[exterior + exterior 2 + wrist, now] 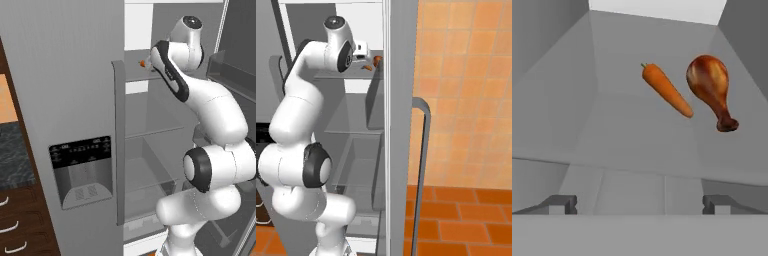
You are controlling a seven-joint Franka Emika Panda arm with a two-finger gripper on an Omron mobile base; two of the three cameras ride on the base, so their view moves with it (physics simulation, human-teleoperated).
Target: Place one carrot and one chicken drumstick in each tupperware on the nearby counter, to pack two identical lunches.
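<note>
Arm (210, 130) reaching up into the open fridge (150, 150), wrist up by an upper shelf (155, 131)

Gripper (639, 202) spread wide, fingertips (562, 204) far apart at the bottom of the hand view, nothing pinched between them

Carrot (666, 90) lying on the grey shelf floor ahead of the gripper, green stub end pointing away toward the back wall, tip pointing toward the camera and to the right

Chicken drumstick (711, 87) just beside the carrot on its right, fat glossy brown end farther back, thin bone end nearer; close to the carrot but can't tell if touching

Both well ahead of the fingertips, not touched by them

From the left base view, a small speck of orange (143, 63) peeking out past the fridge divider at hand height; from the right base view, a bit of orange and brown (376, 61) just past the hand on the same shelf

Lower shelves and a clear drawer (150, 170) visible below

Left fridge door with ice dispenser panel (82, 170) shut

Counter (15, 155) a sliver at the far left of the left base view, black marbled top over dark wood drawers with curved silver handles (12, 227)

Orange tiled wall and floor (466, 100) off to the right in the right base view
</note>
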